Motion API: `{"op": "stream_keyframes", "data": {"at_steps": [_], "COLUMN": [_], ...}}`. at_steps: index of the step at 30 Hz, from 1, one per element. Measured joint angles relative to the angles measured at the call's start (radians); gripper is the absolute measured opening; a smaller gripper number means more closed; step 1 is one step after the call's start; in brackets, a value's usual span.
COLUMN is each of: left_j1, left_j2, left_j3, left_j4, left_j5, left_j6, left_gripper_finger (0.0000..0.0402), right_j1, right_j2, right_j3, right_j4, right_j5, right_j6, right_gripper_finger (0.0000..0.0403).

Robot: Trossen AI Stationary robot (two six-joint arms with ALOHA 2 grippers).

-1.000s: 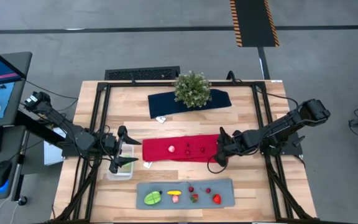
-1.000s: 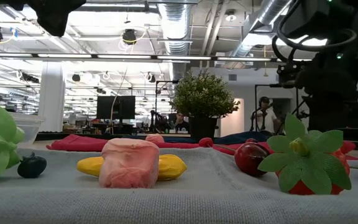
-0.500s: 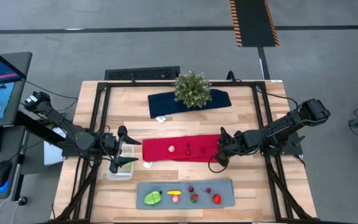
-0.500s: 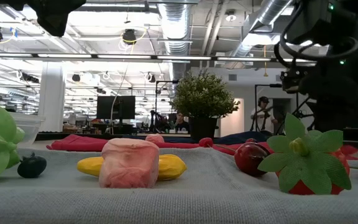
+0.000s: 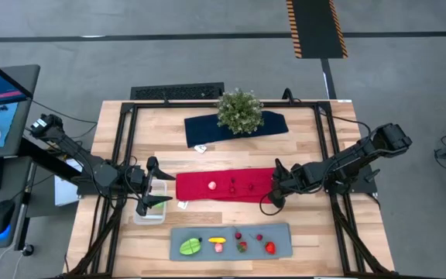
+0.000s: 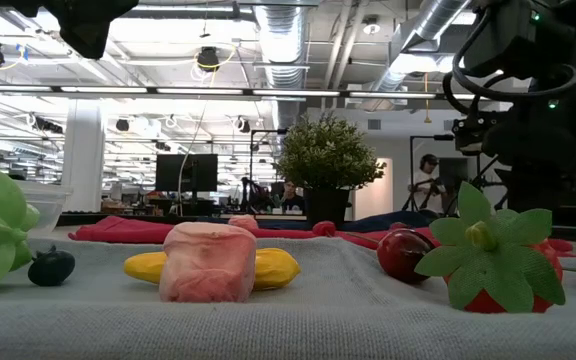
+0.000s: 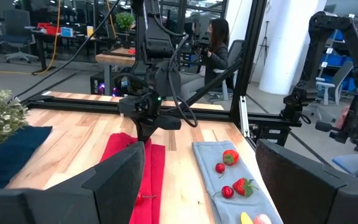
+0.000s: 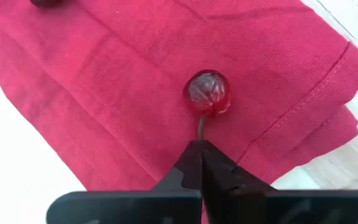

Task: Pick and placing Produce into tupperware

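Note:
A red cherry [image 8: 207, 92] lies on the red cloth [image 5: 223, 184] near its right end, with my right gripper [image 8: 201, 163] shut on its stem. The same gripper [image 5: 276, 186] points steeply down at the cloth. Two dark berries [image 5: 233, 184] and a pink piece [image 5: 214, 185] also lie on the cloth. More produce sits on the grey mat [image 5: 279, 231]: a green leafy piece [image 5: 190, 246], a yellow one [image 5: 217, 240] and strawberries [image 5: 270, 248]. My left gripper [image 5: 155, 198] waits open, level above the clear tupperware [image 5: 149, 212]. My right gripper pinches the cherry's thin stem [image 8: 199, 129] at its free end between its two shut fingertips. The fingers slant down from the table's right side, in line with the stem. The cherry rests on the red cloth. Whether cloth is caught too, I cannot tell.
A potted plant [image 5: 239, 111] stands on a dark blue cloth [image 5: 207, 129] at the far side. Black frame rails [image 5: 122, 155] run along the left and right of the table. A keyboard [image 5: 178, 92] lies at the far edge. A person [image 7: 219, 43] sits beyond the table.

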Motion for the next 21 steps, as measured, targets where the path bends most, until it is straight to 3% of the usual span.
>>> {"op": "stream_keyframes", "data": {"at_steps": [21], "left_j1": [0.000], "left_j2": [0.000], "left_j3": [0.000], "left_j4": [0.000], "left_j5": [0.000], "left_j6": [0.002], "left_gripper_finger": [0.0297], "right_j1": [0.002], "right_j2": [0.001], "right_j3": [0.079], "right_j4": [-0.055], "right_j5": [0.022], "right_j6": [-0.060], "right_gripper_finger": [0.0011]}}
